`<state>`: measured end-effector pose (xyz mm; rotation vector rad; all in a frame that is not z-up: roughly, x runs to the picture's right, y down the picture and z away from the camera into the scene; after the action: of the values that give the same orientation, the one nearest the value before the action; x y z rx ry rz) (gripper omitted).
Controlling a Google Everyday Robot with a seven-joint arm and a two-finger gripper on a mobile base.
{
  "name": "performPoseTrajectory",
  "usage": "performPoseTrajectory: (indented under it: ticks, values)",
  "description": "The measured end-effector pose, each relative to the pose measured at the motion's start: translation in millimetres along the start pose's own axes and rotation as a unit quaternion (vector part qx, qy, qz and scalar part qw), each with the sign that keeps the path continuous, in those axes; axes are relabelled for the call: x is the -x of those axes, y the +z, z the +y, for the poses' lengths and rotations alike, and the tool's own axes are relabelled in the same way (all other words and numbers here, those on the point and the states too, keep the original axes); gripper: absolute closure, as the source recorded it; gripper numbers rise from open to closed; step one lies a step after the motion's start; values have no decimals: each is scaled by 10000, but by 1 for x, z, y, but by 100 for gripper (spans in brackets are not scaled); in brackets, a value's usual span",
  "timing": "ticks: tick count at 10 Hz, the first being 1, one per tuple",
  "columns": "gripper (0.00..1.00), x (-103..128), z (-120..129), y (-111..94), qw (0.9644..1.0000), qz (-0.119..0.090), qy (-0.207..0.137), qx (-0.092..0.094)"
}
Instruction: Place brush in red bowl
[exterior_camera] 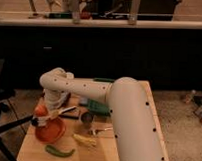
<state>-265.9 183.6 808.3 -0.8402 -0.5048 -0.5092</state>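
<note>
Over the shallow orange-red bowl, at its 12 o'clock rim, we see the gripper pinching the slim cream-handled brush, handle pointing to 2 o'clock.

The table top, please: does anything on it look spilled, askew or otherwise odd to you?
Nothing looks spilled or broken. The one odd thing is the brush: it sticks out at a slant over the far rim of the red bowl, pinched in the gripper, rather than lying in it.
</note>
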Motion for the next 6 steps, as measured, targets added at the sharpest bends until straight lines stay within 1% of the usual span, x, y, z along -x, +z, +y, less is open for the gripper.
performPoseTrajectory:
  ticks: [2, 6]
  values:
    - [100, 4, 3, -2, 10000, 71, 11, -13]
    - [100, 15, 14, 0, 9998, 5, 200, -53]
